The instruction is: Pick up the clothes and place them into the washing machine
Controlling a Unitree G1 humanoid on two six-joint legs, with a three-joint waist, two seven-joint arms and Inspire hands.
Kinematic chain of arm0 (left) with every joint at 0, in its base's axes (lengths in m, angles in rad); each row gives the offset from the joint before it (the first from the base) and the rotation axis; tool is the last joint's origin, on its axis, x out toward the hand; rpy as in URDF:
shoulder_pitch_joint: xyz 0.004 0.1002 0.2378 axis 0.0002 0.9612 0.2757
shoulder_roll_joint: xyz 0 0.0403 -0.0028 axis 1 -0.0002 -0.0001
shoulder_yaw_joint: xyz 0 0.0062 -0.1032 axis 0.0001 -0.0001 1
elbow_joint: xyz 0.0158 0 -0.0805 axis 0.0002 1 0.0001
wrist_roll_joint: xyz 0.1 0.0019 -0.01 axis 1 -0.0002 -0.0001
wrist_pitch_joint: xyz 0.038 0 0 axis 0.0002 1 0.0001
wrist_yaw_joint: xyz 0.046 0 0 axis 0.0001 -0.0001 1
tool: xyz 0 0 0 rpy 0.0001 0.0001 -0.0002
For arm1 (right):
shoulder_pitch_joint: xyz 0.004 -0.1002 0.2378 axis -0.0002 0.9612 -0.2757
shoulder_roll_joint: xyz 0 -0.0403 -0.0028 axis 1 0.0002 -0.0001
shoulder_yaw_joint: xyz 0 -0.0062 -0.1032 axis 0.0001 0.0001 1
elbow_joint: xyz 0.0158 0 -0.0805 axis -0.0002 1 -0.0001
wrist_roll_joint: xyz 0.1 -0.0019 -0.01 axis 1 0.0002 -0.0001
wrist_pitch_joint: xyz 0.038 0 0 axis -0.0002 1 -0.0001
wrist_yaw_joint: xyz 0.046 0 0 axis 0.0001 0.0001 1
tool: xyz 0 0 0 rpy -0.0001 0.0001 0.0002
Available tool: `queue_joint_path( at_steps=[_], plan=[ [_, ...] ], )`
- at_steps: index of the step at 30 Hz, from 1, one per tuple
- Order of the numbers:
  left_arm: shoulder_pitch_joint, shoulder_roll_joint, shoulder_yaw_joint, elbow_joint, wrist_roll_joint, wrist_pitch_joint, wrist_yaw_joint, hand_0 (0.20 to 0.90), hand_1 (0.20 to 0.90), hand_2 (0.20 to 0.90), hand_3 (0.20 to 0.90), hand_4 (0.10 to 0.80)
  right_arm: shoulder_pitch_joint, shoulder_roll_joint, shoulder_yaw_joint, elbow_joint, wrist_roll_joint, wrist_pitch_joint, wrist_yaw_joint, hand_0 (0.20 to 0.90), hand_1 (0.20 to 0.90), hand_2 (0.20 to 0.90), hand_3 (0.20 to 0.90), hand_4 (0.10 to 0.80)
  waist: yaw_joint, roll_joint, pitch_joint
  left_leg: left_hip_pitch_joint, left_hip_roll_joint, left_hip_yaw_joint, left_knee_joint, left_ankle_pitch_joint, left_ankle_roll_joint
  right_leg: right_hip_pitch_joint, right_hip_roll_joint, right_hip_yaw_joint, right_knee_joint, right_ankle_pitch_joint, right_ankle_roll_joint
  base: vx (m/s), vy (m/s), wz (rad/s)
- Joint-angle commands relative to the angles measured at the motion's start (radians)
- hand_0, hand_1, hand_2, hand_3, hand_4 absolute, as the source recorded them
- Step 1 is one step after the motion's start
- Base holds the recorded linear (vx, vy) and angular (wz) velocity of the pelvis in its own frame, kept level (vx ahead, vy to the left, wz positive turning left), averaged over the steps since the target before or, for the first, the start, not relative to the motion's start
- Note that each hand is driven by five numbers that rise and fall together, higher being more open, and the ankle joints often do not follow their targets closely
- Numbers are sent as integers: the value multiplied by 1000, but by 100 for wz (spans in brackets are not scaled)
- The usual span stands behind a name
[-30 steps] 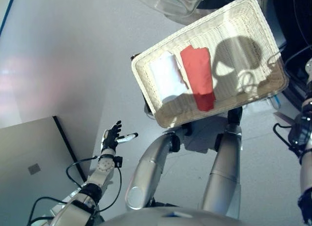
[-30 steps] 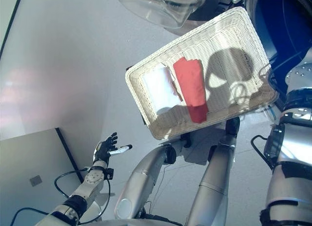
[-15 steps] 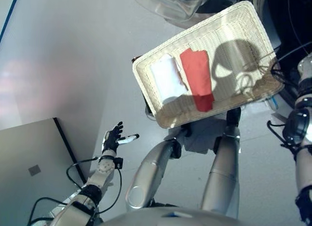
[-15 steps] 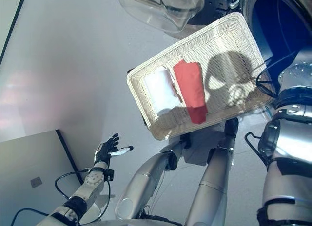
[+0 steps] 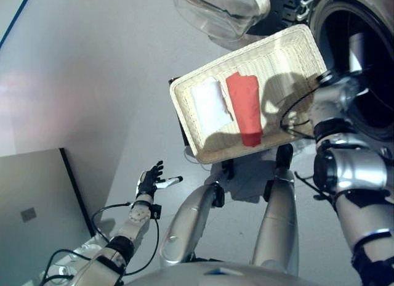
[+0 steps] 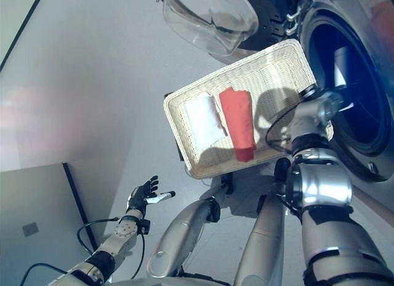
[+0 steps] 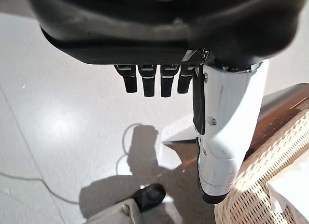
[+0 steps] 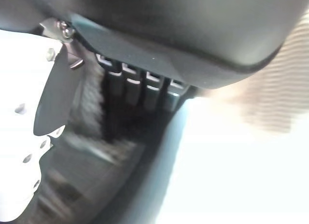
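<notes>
Right hand (image 8: 120, 84) reaches into the washing machine (image 6: 345, 82) drum; head views hide it behind its own arm. Its wrist view is blurred, but shows straight fingers holding nothing. Machine door (image 5: 221, 12) is cut off at frame top.

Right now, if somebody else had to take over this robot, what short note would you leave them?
Left hand: open, empty, held low out to the side, away from the basket.
Right hand: its arm reaches past the wicker basket toward the washing machine's open drum; its wrist view shows straight fingers holding nothing.
Clothes: a folded white cloth and a folded red cloth lie side by side in the basket, untouched.
Washing machine: its clear door is swung open.
Done: one item already put into the drum.
Left: pick up both cloths and put them into the drum.
</notes>
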Motion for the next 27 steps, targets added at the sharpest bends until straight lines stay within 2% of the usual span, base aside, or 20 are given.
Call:
queue_joint_path(
  at_steps=[1, 2, 8, 14, 19, 20, 21, 27],
  plan=[
    [37, 84, 15, 76, 7, -11, 29, 900, 900, 900, 900, 800, 51, -16, 106, 15, -217, 100, 34, 900, 900, 900, 900, 800, 47, -69, -71, -1, 6, -3, 1, -6, -107, 93, 49, -39, -122, 46, -16, -15, -117, 29],
    [38, 94, 20, 68, 17, -14, 35, 900, 900, 900, 900, 800, 52, -10, 143, 34, -300, 133, 35, 900, 900, 900, 900, 800, 50, -82, -65, 4, 6, -13, -10, 3, -109, 105, 49, -51, -134, 50, -17, -17, -118, 23],
    [46, 118, 36, 60, 26, -25, 77, 900, 900, 900, 900, 800, 74, 25, 245, 76, -547, 196, -30, 900, 900, 900, 900, 800, 62, -142, -36, 8, 12, -59, -31, 39, -113, 143, 47, -115, -156, 53, -21, 1, -99, 26],
    [49, 137, 31, 43, 38, -36, 93, 900, 900, 900, 900, 800, 104, 35, 295, 92, -663, 220, -35, 900, 900, 900, 900, 800, 77, -177, -18, 1, 13, -98, -33, 56, -114, 161, 37, -165, -160, 50, -22, 15, -53, 27],
    [30, 144, 50, 75, 54, -31, 110, 900, 900, 900, 900, 800, 164, 93, 299, 89, -698, 225, -33, 900, 900, 900, 900, 800, 90, -214, -10, 0, 8, -128, -37, 63, -117, 177, 35, -196, -165, 49, -21, 63, -37, 22],
    [26, 145, 55, 80, 55, -30, 114, 900, 900, 900, 900, 800, 175, 102, 294, 88, -696, 224, -31, 900, 900, 900, 900, 800, 93, -220, -15, 12, 10, -137, -39, 35, -124, 188, 38, -190, -162, 22, -11, 138, -73, 20],
    [21, 145, 61, 87, 57, -32, 117, 900, 900, 900, 900, 800, 186, 107, 289, 88, -693, 223, -32, 900, 900, 900, 900, 800, 95, -224, -13, 10, 8, -141, -39, 36, -125, 190, 39, -194, -163, 21, -10, 127, -50, 19],
    [7, 152, 77, 84, 50, -40, 140, 900, 900, 900, 900, 800, 222, 126, 272, 78, -689, 218, -45, 900, 900, 900, 900, 800, 108, -235, 9, -18, 2, -155, -26, 38, -128, 176, 31, -213, -153, 18, -8, 5, -4, 16]
  ],
)
